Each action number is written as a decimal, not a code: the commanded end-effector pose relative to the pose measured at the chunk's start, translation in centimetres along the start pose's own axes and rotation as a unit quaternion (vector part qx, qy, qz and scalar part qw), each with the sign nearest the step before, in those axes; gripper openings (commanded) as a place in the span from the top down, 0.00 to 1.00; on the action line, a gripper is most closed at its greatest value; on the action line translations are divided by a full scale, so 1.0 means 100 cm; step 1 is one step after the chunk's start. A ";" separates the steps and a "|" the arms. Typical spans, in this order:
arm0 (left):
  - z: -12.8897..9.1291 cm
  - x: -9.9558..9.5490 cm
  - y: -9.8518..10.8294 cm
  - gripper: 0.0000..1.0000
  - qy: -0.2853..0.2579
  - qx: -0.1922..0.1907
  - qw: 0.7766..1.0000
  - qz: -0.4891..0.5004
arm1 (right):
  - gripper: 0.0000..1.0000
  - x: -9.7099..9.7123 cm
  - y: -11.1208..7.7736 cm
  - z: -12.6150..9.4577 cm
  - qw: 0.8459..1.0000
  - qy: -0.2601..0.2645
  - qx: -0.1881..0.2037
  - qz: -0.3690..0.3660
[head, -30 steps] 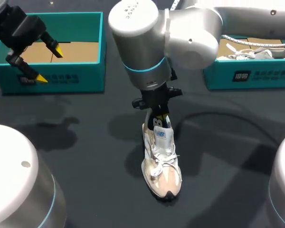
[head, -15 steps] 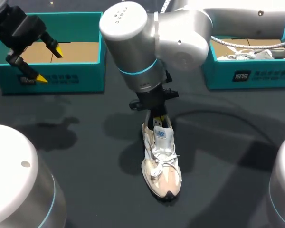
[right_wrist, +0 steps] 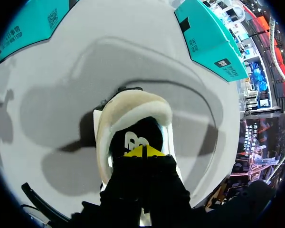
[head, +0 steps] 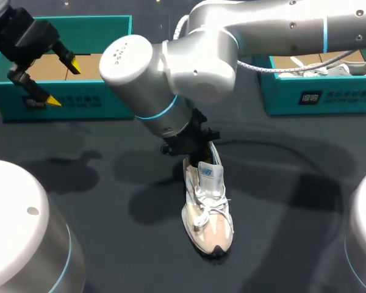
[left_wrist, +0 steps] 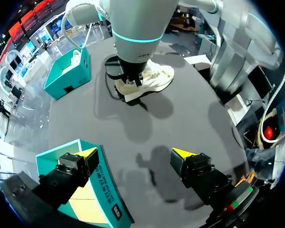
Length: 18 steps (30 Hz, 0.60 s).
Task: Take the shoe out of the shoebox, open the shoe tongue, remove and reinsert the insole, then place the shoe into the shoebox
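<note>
On the dark bench (head: 110,244), the big right arm (head: 171,67) leans in over the middle while the left arm (head: 24,36) hangs above the teal shoebox (head: 110,97), jaws spread wide. The shoe (head: 208,213) sits out of the box, mid-bench, with the right jaws pinched together down in its heel opening over the insole (right_wrist: 133,137). Looks like the insole-removal step to me. Next it wants a solid grip on the insole edge, then a lift out.

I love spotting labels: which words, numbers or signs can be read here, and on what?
Nothing reads clearly enough to quote.
Left shoebox: dark print on its front, too blurred.
Right shoebox: white sign and dark print on its front, too blurred.
Shoe: small blue mark on the tongue, too small.
</note>
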State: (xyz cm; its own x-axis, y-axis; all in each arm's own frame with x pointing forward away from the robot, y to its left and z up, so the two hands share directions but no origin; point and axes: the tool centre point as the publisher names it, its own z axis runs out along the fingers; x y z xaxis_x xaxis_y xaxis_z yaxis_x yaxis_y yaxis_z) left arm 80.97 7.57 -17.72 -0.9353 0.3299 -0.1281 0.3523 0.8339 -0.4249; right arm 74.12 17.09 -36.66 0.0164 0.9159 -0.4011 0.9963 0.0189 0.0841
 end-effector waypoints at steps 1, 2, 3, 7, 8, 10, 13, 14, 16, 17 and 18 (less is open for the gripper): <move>0.000 0.000 0.000 0.00 0.001 -0.001 1.000 0.000 | 1.00 0.011 0.005 0.012 1.000 -0.002 0.012 -0.005; 0.000 0.000 0.000 0.00 0.001 -0.001 1.000 0.000 | 1.00 0.012 0.005 0.013 1.000 0.002 0.013 -0.006; 0.000 0.000 0.000 0.00 0.001 -0.001 1.000 0.000 | 1.00 0.012 0.005 0.012 1.000 0.003 0.013 -0.007; 0.000 0.000 0.000 0.00 0.001 -0.001 1.000 0.000 | 1.00 0.007 0.001 -0.005 1.000 -0.014 -0.001 0.000; 0.000 0.000 0.000 0.00 0.001 -0.001 1.000 0.000 | 1.00 0.006 0.000 -0.009 1.000 -0.025 -0.002 0.003; 0.000 0.000 0.000 0.00 0.001 -0.001 1.000 0.000 | 1.00 0.003 -0.001 -0.014 0.999 -0.047 -0.001 0.007; 0.000 0.000 0.000 0.00 0.001 -0.001 1.000 0.000 | 1.00 0.002 -0.002 -0.015 0.997 -0.078 0.012 0.010; 0.000 0.000 0.000 0.00 0.001 -0.001 1.000 0.000 | 1.00 0.001 -0.002 -0.014 0.996 -0.082 0.014 0.011; 0.000 0.000 0.000 0.00 0.001 -0.001 1.000 0.000 | 1.00 -0.001 -0.002 -0.010 0.996 -0.086 0.016 0.013; 0.000 0.000 0.000 0.00 0.001 -0.001 1.000 0.000 | 1.00 -0.002 -0.002 -0.008 0.996 -0.087 0.017 0.014; 0.000 0.000 0.000 0.00 0.001 -0.001 1.000 0.000 | 1.00 -0.004 -0.001 -0.004 0.996 -0.086 0.018 0.016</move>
State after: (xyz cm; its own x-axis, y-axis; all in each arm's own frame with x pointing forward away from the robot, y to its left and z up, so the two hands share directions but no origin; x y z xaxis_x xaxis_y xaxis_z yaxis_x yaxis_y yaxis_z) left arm 80.97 7.57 -17.71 -0.9353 0.3299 -0.1281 0.3523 0.8339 -0.4249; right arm 74.12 16.58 -35.10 0.0411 0.8494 -0.5261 0.9980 -0.0096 0.0624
